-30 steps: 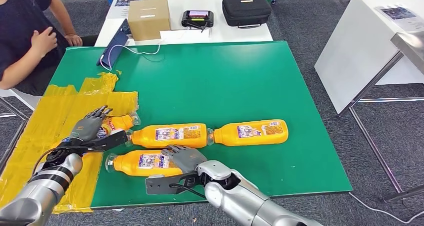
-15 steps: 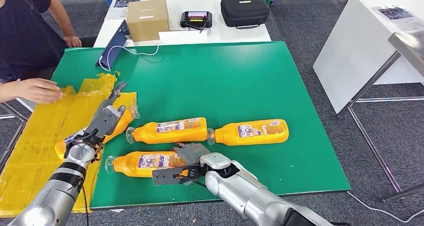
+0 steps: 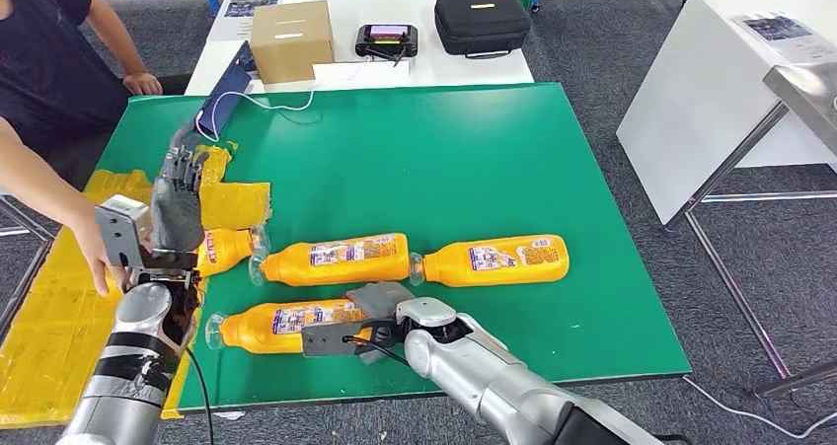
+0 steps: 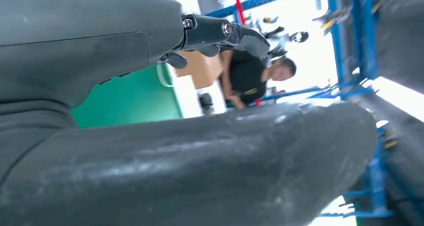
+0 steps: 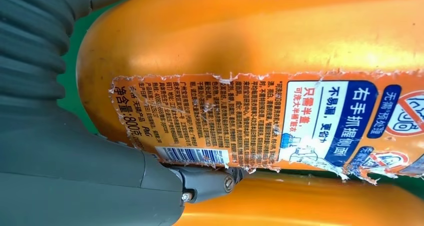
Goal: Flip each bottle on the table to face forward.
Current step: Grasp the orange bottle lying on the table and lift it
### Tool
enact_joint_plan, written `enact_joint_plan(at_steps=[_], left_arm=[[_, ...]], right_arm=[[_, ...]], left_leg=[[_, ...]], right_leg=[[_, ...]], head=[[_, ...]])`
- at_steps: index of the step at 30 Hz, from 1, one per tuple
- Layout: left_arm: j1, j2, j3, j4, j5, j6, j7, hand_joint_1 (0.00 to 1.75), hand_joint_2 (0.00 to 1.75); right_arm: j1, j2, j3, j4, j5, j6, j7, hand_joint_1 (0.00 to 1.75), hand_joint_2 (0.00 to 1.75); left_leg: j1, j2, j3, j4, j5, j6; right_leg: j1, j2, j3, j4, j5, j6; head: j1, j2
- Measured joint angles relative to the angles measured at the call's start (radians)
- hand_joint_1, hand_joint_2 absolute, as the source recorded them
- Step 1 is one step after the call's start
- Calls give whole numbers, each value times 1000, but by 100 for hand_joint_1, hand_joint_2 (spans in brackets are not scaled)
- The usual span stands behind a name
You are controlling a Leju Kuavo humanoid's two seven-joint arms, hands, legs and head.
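Under the right hand (image 3: pixel 380 307), clasped: orange bottle (image 3: pixel 286 325) flat, torn label up

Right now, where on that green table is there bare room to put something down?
The far half of the green mat is bare, beyond the orange bottles, and so is its right end. The near left is crowded: bottles, yellow sheet, both hands.

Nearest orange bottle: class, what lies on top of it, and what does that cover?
The robot's right hand rests on the base end of the nearest orange bottle, which lies on the green mat. The bottle's base is covered by the hand; its printed label shows beside the hand.
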Motion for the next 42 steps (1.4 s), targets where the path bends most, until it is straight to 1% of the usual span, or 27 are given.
enact_joint_plan(at_steps=[2,4,6,8,10,12,14,16,18,21,23,25,31,34,37,42], left_arm=[[41,-2,40,-53,65,13,-24,0,0],[90,-2,103,-103,113,20,-60,0,0],[136,-6,171,-152,125,20,-84,0,0],[177,-12,227,-202,123,17,-92,0,0],[210,-22,269,-244,122,13,-94,0,0],[234,-31,295,-276,122,10,-94,0,0],[257,-45,304,-309,123,11,-84,0,0],[283,-67,295,-351,123,24,-50,0,87],[311,-88,258,-389,131,54,10,0,175],[359,-100,174,-436,174,88,89,0,175],[385,-102,128,-459,195,96,104,0,175],[403,-103,94,-479,222,85,113,0,175],[480,-115,24,-535,400,-63,203,0,175],[507,-122,-3,-552,438,-107,228,0,175],[534,-126,-41,-562,481,-170,264,0,175],[563,-130,-119,-559,531,-210,289,0,175]], right_arm=[[0,17,-2,5,-25,-14,16,175,175],[2,40,-6,14,-63,-38,31,175,175],[12,55,-20,18,-132,-77,27,175,175],[31,63,-46,19,-224,-123,-5,175,175],[50,67,-76,19,-287,-152,-44,175,175],[67,69,-102,17,-322,-175,-79,175,175],[104,60,-134,-9,-375,-223,-133,175,175],[170,27,-174,-88,-436,-280,-190,175,175],[252,-30,-216,-213,-474,-324,-219,175,175],[377,-119,-278,-421,-479,-362,-229,175,175],[437,-157,-307,-522,-469,-370,-229,175,175],[476,-181,-325,-598,-460,-378,-235,175,175],[541,-219,-354,-756,-427,-422,-268,175,175],[552,-231,-359,-798,-409,-432,-267,175,175],[554,-238,-359,-821,-392,-435,-265,175,175],[550,-242,-350,-842,-381,-418,-265,175,175]], left_leg=[[0,3,1,0,-1,-1],[1,7,1,0,-2,-2],[2,9,0,0,-2,-3],[3,8,-1,0,-1,-3],[3,6,-3,0,-1,-3],[3,6,-5,0,-1,-3],[3,5,-6,0,-1,-3],[2,1,-8,0,-1,-3],[1,-4,-11,0,-1,-2],[-1,-7,-17,0,0,0],[-2,-5,-18,0,-1,0],[-2,-4,-19,0,-1,0],[0,-4,-19,0,-1,-1],[0,-4,-19,0,-1,0],[0,-4,-19,0,0,0],[0,-4,-19,0,0,0]], right_leg=[[0,3,0,0,0,0],[1,7,-2,0,0,0],[2,9,-4,0,0,-1],[3,8,-5,0,-1,-2],[3,7,-7,0,-1,-2],[3,7,-9,0,0,-2],[3,6,-11,0,1,-3],[2,2,-13,-1,1,-3],[1,-3,-13,-2,1,-3],[0,-5,-14,-3,2,-1],[0,-4,-16,-3,2,-1],[0,-4,-17,-3,2,-1],[2,-4,-18,-3,2,-1],[2,-4,-17,-3,2,-1],[2,-4,-17,-3,2,-1],[1,-4,-17,-3,2,-1]], head=[[0,0],[0,0],[0,0],[0,0],[0,0],[0,0],[0,0],[0,0],[0,0],[0,0],[0,0],[0,0],[0,0],[0,0],[0,0],[0,0]])
